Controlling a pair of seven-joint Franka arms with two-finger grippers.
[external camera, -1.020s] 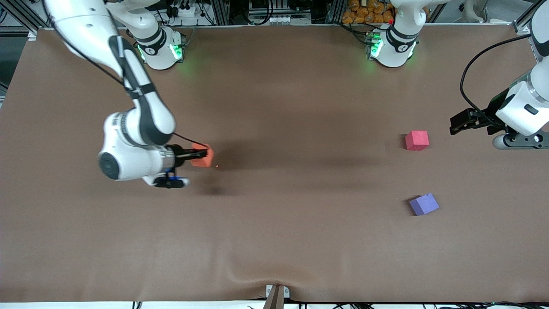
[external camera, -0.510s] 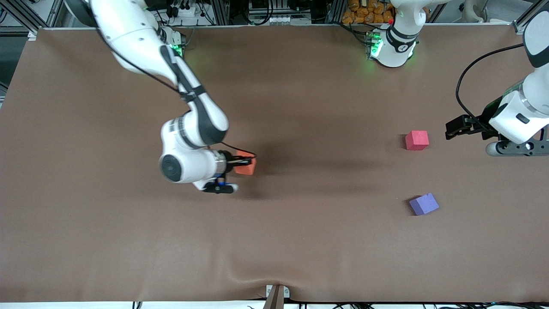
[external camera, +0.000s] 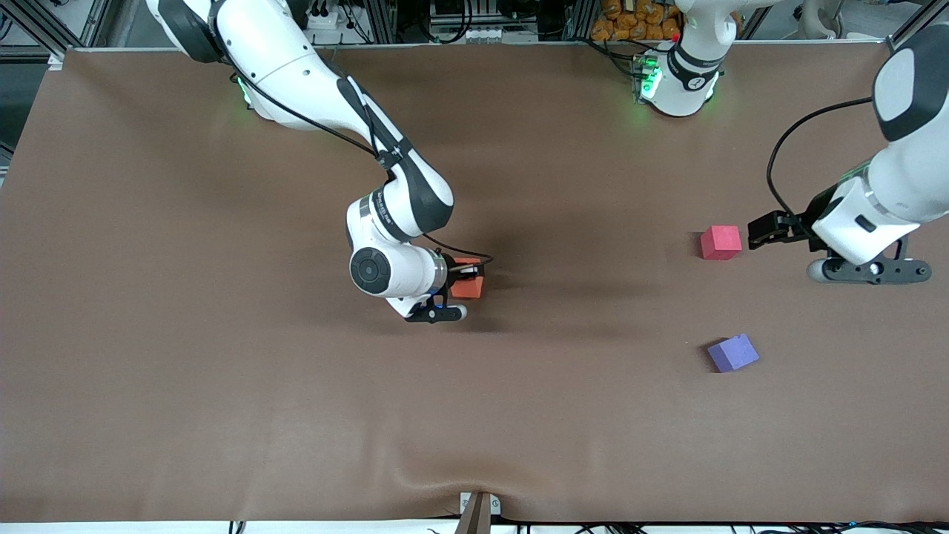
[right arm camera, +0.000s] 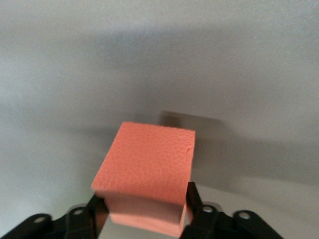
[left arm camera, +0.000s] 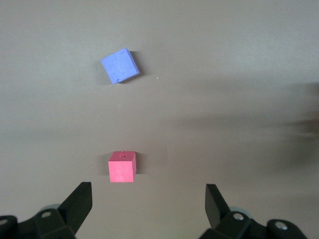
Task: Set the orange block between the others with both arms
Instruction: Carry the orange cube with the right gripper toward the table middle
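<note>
The orange block [external camera: 468, 285] [right arm camera: 149, 159] sits between the fingers of my right gripper [external camera: 464, 280] [right arm camera: 144, 201], which press against two of its sides, low over the middle of the table. The red-pink cube [external camera: 721, 242] [left arm camera: 122, 167] lies toward the left arm's end. The purple-blue cube [external camera: 732, 353] [left arm camera: 120, 65] lies nearer the front camera than the red-pink one. My left gripper [external camera: 753, 232] [left arm camera: 148, 193] hangs open and empty high above the table, pointing down.
The brown table cover [external camera: 222, 386] has a wrinkle near its front edge at the middle. A small bracket [external camera: 478, 510] sits at that edge. Cables trail from both arms.
My right arm has carried the orange block from the right arm's end to the table's middle. My left gripper has moved closer to the red-pink cube. Both cubes stayed put.
</note>
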